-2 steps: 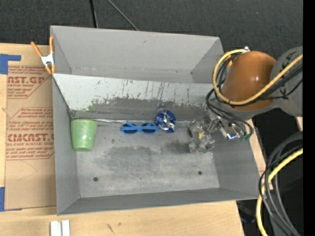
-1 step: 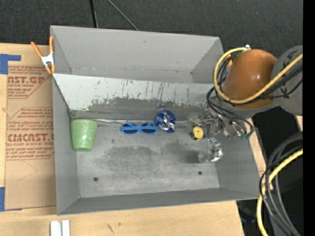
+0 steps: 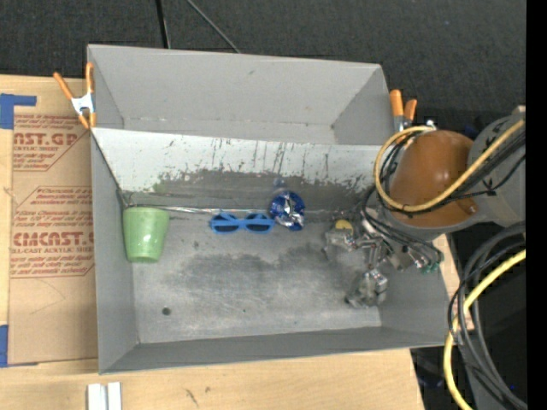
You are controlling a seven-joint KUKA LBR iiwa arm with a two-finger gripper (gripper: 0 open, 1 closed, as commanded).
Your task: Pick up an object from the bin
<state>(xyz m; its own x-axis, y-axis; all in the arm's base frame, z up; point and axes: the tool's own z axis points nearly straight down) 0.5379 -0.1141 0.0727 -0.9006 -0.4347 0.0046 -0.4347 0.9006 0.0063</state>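
The claw (image 3: 367, 287) hangs low over the floor of the bin (image 3: 222, 301) — open or closed I cannot tell — a small yellow thing (image 3: 342, 225) just up-left of it, a blue ball (image 3: 287, 209) farther left

Robotics test lab, by the look. Grey metal bin (image 3: 256, 101) on a wood bench (image 3: 256, 383), robot arm (image 3: 436, 178) w/ looped yellow cables (image 3: 380, 171) alongside.
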